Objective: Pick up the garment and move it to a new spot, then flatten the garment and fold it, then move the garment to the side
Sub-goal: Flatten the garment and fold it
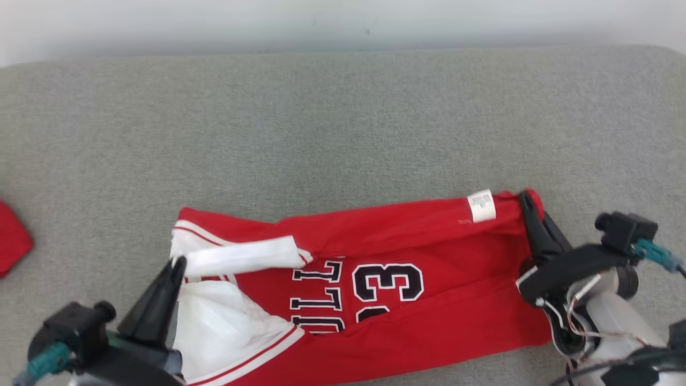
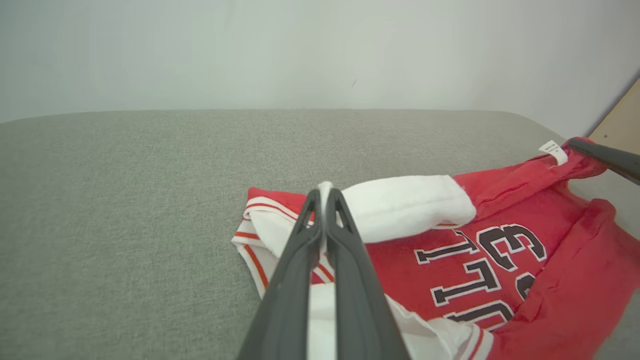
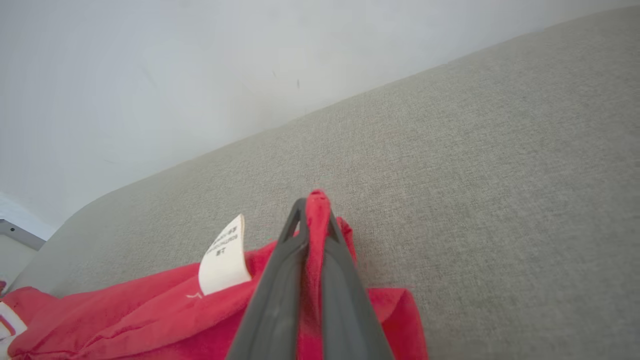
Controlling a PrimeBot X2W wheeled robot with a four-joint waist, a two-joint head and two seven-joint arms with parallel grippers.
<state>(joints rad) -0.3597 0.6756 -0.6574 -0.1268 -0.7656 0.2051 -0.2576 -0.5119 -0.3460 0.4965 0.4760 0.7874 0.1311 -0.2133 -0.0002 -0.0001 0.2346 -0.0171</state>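
Note:
The garment (image 1: 439,252) is a red jersey with white trim and black lettering, stretched sideways across the near part of the grey surface (image 1: 343,118). My left gripper (image 1: 177,264) is shut on its white sleeve edge at the left end; in the left wrist view the white cloth (image 2: 400,206) shows pinched between the fingertips of that gripper (image 2: 325,192). At the right end my right gripper (image 1: 526,199) is shut on the red hem, beside a white label (image 1: 481,205). Red cloth (image 3: 150,310) pokes out between the tips of the right gripper (image 3: 314,206) in the right wrist view.
A second red cloth (image 1: 12,238) lies at the far left edge of the grey padded surface. A pale wall (image 1: 343,21) runs behind the surface. Bare grey padding stretches beyond the jersey toward the wall.

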